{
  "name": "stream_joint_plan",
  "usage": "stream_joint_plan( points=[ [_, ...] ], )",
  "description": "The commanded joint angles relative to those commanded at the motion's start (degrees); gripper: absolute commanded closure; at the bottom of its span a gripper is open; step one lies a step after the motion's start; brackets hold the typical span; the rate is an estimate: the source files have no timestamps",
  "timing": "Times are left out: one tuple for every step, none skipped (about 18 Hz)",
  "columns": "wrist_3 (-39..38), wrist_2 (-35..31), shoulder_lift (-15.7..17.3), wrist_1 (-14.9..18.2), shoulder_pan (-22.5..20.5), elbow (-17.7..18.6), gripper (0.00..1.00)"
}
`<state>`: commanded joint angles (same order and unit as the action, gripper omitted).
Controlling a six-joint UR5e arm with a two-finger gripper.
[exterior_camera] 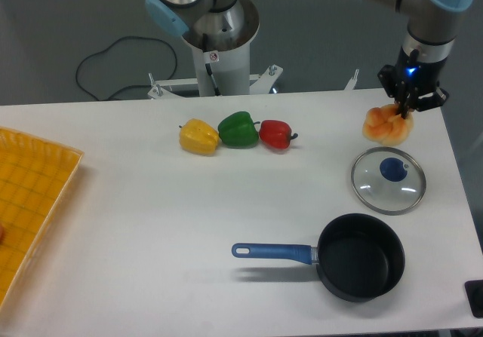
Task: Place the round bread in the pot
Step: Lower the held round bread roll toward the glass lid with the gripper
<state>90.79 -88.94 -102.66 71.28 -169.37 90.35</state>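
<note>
The round bread (386, 126) is a lumpy golden-orange bun at the far right of the white table. My gripper (408, 111) points straight down onto the bun's top right part, and its dark fingers look closed on it. The bun hangs well above the table surface. The pot (361, 257) is a small black saucepan with a long blue handle (273, 252) pointing left. It stands empty near the front right edge, well in front of the bun.
A round glass lid with a blue knob (388, 179) lies between the bun and the pot. Yellow (199, 137), green (238, 129) and red (275, 134) peppers sit in a row at the table's middle back. A yellow tray (30, 201) is at the left edge.
</note>
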Motion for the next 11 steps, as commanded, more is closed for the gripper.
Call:
stream_joint_plan(
  points=[
    [0.0, 0.0, 0.0, 0.0, 0.1, 0.0, 1.0],
    [0.0, 0.0, -0.1, 0.0, 0.2, 0.1, 1.0],
    [-0.1, -0.1, -0.4, 0.0, 0.7, -0.2, 1.0],
    [-0.3, -0.2, -0.9, -0.1, 0.8, -0.5, 1.0],
    [-0.8, -0.3, -1.3, 0.0, 1.1, -1.3, 1.0],
    [-1.0, -0.4, -2.0, 0.0, 1.8, -1.9, 1.0],
    [-1.8, -0.7, -2.4, 0.0, 2.2, -2.5, 1.0],
    [-3.2, -0.9, -3.0, -0.1, 2.7, -3.2, 1.0],
    [-4.7, -1.0, -3.9, -0.1, 3.5, -4.1, 1.0],
    [-6.3, -1.0, -4.7, -0.1, 4.3, -5.2, 1.0],
    [-7.3, -1.0, -5.4, -0.1, 4.7, -6.3, 1.0]
  ],
)
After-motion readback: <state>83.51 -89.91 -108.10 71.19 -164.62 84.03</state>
